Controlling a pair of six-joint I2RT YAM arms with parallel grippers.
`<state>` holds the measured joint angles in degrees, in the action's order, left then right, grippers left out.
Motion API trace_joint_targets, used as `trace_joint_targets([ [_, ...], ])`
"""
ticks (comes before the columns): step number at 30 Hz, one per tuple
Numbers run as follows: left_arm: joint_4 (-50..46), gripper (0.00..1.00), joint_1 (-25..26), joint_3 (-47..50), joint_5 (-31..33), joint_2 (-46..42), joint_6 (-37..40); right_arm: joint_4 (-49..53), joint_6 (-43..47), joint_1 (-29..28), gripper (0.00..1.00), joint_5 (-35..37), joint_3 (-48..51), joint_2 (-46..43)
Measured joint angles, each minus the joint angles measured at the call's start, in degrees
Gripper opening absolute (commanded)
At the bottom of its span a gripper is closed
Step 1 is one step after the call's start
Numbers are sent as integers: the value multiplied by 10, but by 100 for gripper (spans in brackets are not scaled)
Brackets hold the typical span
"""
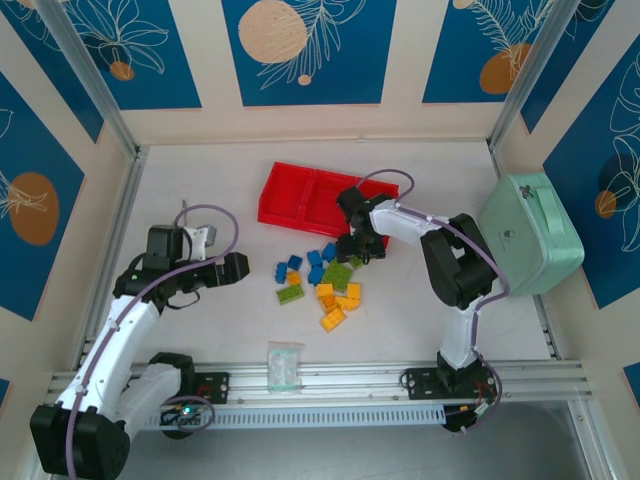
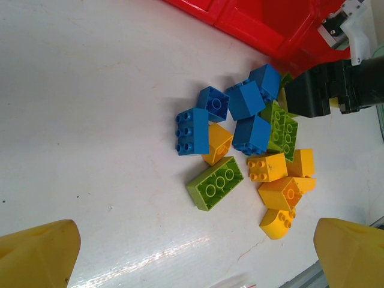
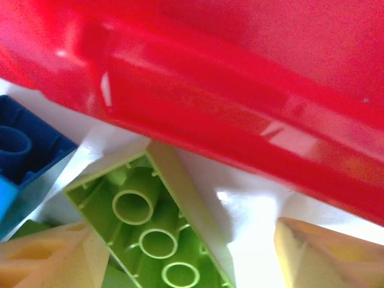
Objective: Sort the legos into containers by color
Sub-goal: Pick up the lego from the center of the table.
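Blue, lime green and orange-yellow legos (image 1: 322,282) lay in a loose heap on the white table (image 1: 200,190) at the centre of the overhead frame. They sat just below the long red tray (image 1: 300,195), which lay slanted in the upper middle.

The right gripper (image 1: 362,247) was down at the heap's upper right edge, beside the tray's near wall. Its wrist camera showed pale fingers (image 3: 327,252) in the two lower corners, set apart on either side of an upturned lime green brick (image 3: 150,222) whose hollow underside faced the lens. A strip of table showed between that brick and the finger at lower right, so the jaws were not closed on it. A blue brick (image 3: 24,150) lay at the left edge, and the tray wall ran across the top.

The left gripper (image 1: 240,268) hung left of the heap, not touching it and pointed toward the bricks. In its wrist view the yellow fingertips (image 2: 39,252) stood wide in the lower corners, holding nothing.

A mint-green case (image 1: 530,235) rested at the right of the table, and a clear bag (image 1: 284,365) lay near the bottom of the overhead frame.
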<state>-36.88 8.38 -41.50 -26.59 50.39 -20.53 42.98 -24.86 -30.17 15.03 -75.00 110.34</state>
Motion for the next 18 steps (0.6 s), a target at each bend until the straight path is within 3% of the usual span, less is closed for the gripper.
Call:
trace_joint_targets([
  [5,0,99,0,0,0,0,0,2,-12,15,57,1,41,-22],
  [18,4,99,0,3,-4,-1,0,9,7,13,56,1,27,-34],
])
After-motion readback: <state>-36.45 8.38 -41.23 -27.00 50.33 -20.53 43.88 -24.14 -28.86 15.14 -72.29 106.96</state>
